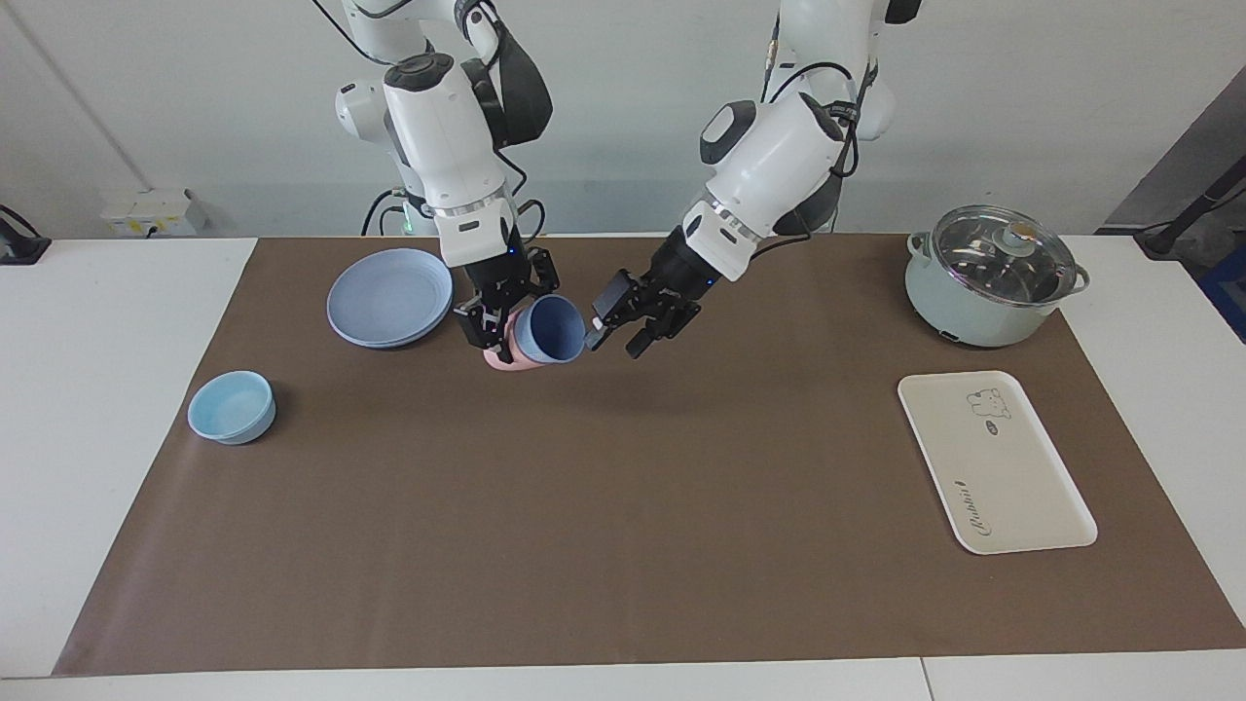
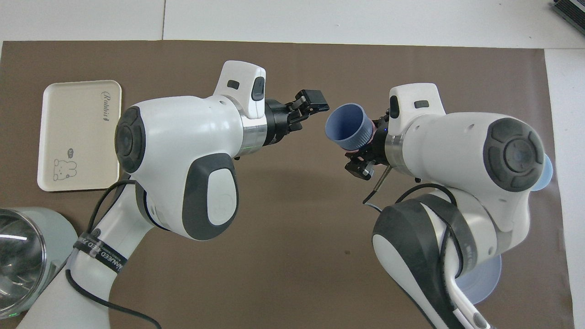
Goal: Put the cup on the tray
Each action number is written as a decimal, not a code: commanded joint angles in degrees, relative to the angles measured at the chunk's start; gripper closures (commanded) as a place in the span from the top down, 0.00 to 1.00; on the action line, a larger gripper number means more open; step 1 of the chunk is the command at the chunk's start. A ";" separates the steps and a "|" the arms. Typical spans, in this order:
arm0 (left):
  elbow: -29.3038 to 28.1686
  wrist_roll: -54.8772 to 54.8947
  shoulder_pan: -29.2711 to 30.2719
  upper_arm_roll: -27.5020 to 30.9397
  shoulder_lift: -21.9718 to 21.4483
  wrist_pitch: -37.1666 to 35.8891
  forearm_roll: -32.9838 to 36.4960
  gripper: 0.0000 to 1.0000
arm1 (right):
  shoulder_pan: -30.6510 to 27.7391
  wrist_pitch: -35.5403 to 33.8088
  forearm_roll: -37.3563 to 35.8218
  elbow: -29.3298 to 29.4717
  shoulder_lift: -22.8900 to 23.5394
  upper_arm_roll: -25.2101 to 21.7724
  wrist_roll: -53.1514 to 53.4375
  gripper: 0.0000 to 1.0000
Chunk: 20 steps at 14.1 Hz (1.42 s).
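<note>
The periwinkle cup (image 1: 553,329) (image 2: 345,128) sits nested in a pink tumbler (image 1: 506,358) and is tipped on its side in the air, its mouth toward the left arm. My right gripper (image 1: 501,326) (image 2: 368,146) is shut on the pink tumbler, over the brown mat beside the round plate. My left gripper (image 1: 613,341) (image 2: 315,112) is open, its fingertips right at the cup's rim; whether they touch it I cannot tell. The cream tray (image 1: 1012,487) (image 2: 77,114) lies bare toward the left arm's end of the table.
A round blue plate (image 1: 389,297) (image 2: 480,281) and a low light-blue bowl (image 1: 232,407) (image 2: 546,171) lie toward the right arm's end. A lidded pale-green pot (image 1: 993,277) (image 2: 23,256) stands nearer to the robots than the tray.
</note>
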 commanded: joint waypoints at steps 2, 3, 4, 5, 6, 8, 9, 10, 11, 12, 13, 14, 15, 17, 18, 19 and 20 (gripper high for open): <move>-2.00 -0.16 -3.29 1.10 -0.48 1.32 -1.19 0.57 | 0.59 -1.51 -2.55 2.13 1.13 -0.15 1.40 0.00; -2.00 -0.16 -3.47 1.02 -0.48 1.06 -1.10 0.42 | 0.59 -1.51 -2.64 2.13 1.14 -0.15 1.40 0.00; -2.00 -0.16 -3.99 1.10 -0.57 0.88 -1.10 0.31 | 0.59 -1.42 -2.64 2.05 1.14 -0.15 1.40 0.00; -2.00 -0.16 -4.00 1.11 -0.57 0.53 -1.01 0.20 | 0.59 -1.42 -2.64 2.04 1.14 -0.15 1.40 0.00; -1.92 -0.16 -4.00 1.11 -0.57 0.44 -0.84 0.08 | 0.59 -1.42 -2.64 2.04 1.14 -0.15 1.40 0.00; -1.74 -0.07 -3.82 1.19 -0.57 0.09 -0.48 0.00 | 0.59 -1.33 -2.64 2.04 1.14 -0.15 1.40 0.00; -1.56 0.01 -3.39 1.19 -0.49 -0.44 -0.40 0.00 | 0.59 -1.33 -2.64 2.04 1.14 -0.15 1.40 0.00; -1.30 0.10 -3.03 1.19 -0.57 -1.22 -0.31 0.00 | 0.59 -1.25 -2.64 2.04 1.14 -0.07 1.40 0.00; -0.78 0.19 -2.86 1.37 -0.49 -2.19 0.21 0.00 | 0.59 -1.25 -2.64 2.04 1.14 -0.07 1.40 0.00; 0.01 0.19 -2.51 1.54 -0.48 -3.50 1.44 0.00 | 0.59 -1.25 -2.64 1.87 1.14 -0.07 1.40 0.00; 1.24 0.28 -1.37 1.54 -0.31 -5.34 2.84 0.00 | 0.59 -1.16 -2.64 1.87 1.14 -0.07 1.40 0.00; 3.60 0.19 0.12 1.54 0.47 -7.80 3.73 0.00 | 0.59 -1.16 -2.64 1.87 1.14 -0.07 1.40 0.00; 6.23 0.19 1.53 1.54 1.53 -10.70 3.91 0.00 | 0.59 -1.16 -2.64 1.87 1.14 -0.07 1.40 0.00; 11.33 0.19 5.39 1.63 3.72 -15.89 4.17 0.00 | 0.51 -1.07 -2.64 1.87 1.14 -0.07 1.40 0.00; 13.01 0.36 6.97 1.63 4.52 -17.30 5.74 0.00 | 0.51 -0.90 -2.64 1.69 1.14 -0.07 1.40 0.00; 13.90 0.71 8.82 1.55 4.79 -18.10 8.37 0.00 | 0.51 -0.81 -2.64 1.69 1.14 -0.07 1.40 0.00; 13.91 0.98 10.40 1.54 4.96 -18.19 11.35 0.00 | 0.33 -0.72 -2.55 1.78 1.14 -0.07 1.40 0.00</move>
